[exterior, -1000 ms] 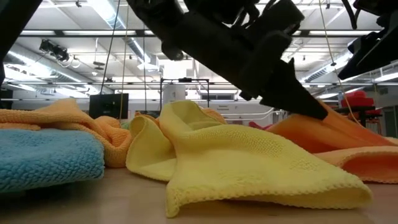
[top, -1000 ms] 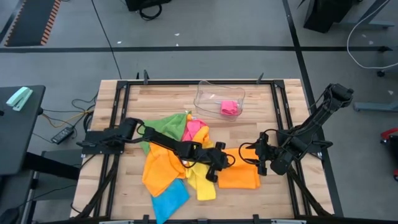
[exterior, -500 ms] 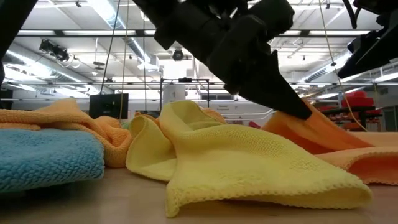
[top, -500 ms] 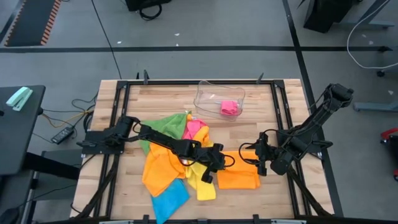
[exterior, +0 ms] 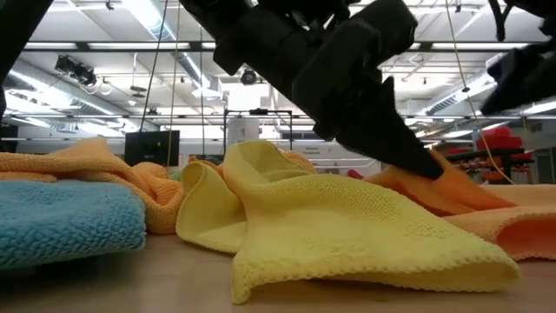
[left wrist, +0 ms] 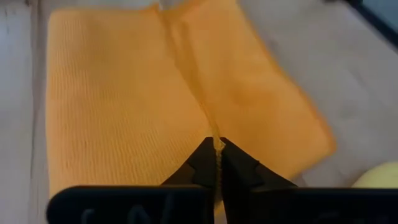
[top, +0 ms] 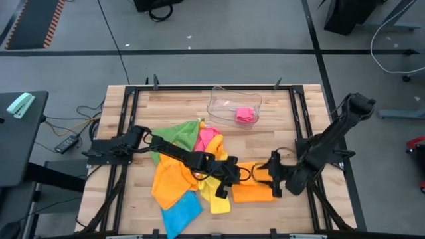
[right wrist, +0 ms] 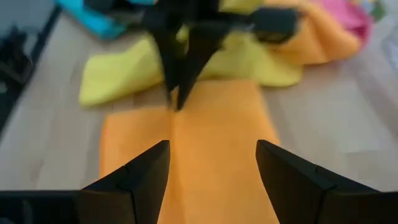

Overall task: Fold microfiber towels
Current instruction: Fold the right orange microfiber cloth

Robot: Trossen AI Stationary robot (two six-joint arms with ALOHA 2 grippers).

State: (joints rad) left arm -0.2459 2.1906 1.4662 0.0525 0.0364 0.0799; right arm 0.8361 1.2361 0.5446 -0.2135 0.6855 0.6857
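An orange towel (top: 255,189) lies folded flat on the table's near right part, with a raised ridge (left wrist: 186,68) running across it. My left gripper (top: 232,178) reaches in from the left and is shut on this towel's left edge. My right gripper (top: 272,179) hovers open over the towel's right part (right wrist: 211,143), its fingers apart above the cloth and touching nothing. Left of them, yellow (top: 214,194), a second orange (top: 169,179), blue (top: 180,212), green (top: 176,136) and pink (top: 209,138) towels lie in a loose heap. My left gripper pinches a small upright fold of the orange towel (left wrist: 216,144) between its two fingertips, at the middle of the towel's left edge. The fingers (exterior: 408,152) slant down from the table's left, in line with the ridge. The pinched spot is raised a little; the remaining cloth lies on the table.
A clear plastic tray (top: 216,99) stands at the far middle with a folded pink towel (top: 246,115) in it. Black frame rails (top: 299,126) run along the table's left and right sides. Bare wood shows at the far left and near right.
My right gripper has moved toward the table's left and near edges and sunk, coming over the orange towel's right part, still open. My left gripper has tipped a little at the towel's left edge, and the raised orange cloth beside its tips stands lower.
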